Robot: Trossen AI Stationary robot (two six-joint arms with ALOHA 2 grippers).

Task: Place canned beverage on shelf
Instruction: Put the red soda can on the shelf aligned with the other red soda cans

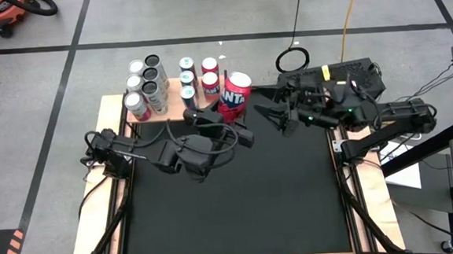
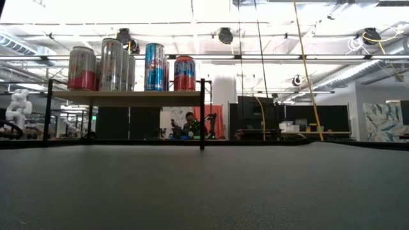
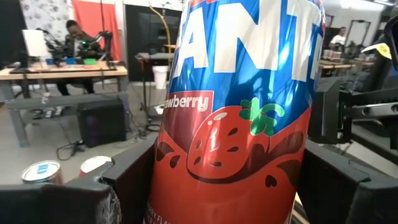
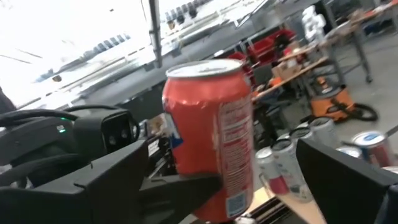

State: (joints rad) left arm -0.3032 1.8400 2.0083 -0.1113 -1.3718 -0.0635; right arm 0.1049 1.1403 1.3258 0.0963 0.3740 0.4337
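A red and blue strawberry soda can (image 1: 235, 93) stands upright in the air beside the right end of the shelf (image 2: 128, 97), with my left gripper (image 1: 224, 118) shut on it. The pale wood shelf rests on thin black supports, and several cans (image 2: 112, 64) stand on its board. My right gripper (image 1: 277, 116) is open just right of the held can, touching nothing. In the right wrist view its fingers (image 4: 112, 180) stand wide on either side of the can (image 4: 208, 130), which is very close. Neither gripper shows in the low view. My left gripper pinches the can's lower body (image 3: 186, 186) between its two fingers, one on each side of the round wall. The fingers (image 3: 329, 180) lie level and come from the table's near left, pointing toward the far right. The can stands upright, lifted clear of table and shelf.
A black mat (image 1: 231, 198) covers the table's middle, with bare room toward the near edge. The cans on the shelf crowd its left and right. Cables and a dark box (image 1: 326, 77) lie at the far right, and people sit at desks in the room beyond.
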